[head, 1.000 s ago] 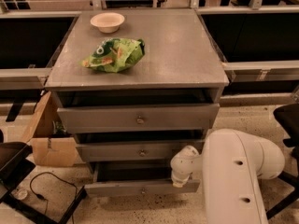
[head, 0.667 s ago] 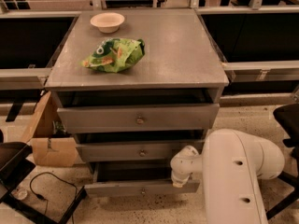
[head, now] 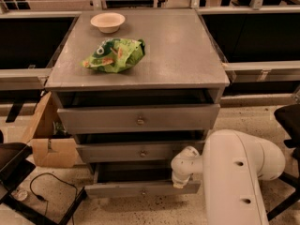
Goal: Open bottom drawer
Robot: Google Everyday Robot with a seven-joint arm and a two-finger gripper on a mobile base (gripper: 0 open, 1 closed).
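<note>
The grey three-drawer cabinet (head: 140,69) fills the middle of the camera view. The bottom drawer (head: 140,189) is its lowest tier, with a slim flat front and a small round knob (head: 143,191). It stands pulled out, with a dark gap above its front. My white arm (head: 234,172) comes in from the lower right. Its wrist reaches down to the gripper (head: 180,182) at the right end of the bottom drawer, just above the drawer front. The two upper drawers (head: 139,120) also stand slightly out.
A green chip bag (head: 115,55) and a white bowl (head: 108,21) sit on the cabinet top. A cardboard box (head: 49,139) stands left of the cabinet. A black cable (head: 42,191) and dark gear lie on the floor at lower left. A chair base (head: 290,121) is at the right.
</note>
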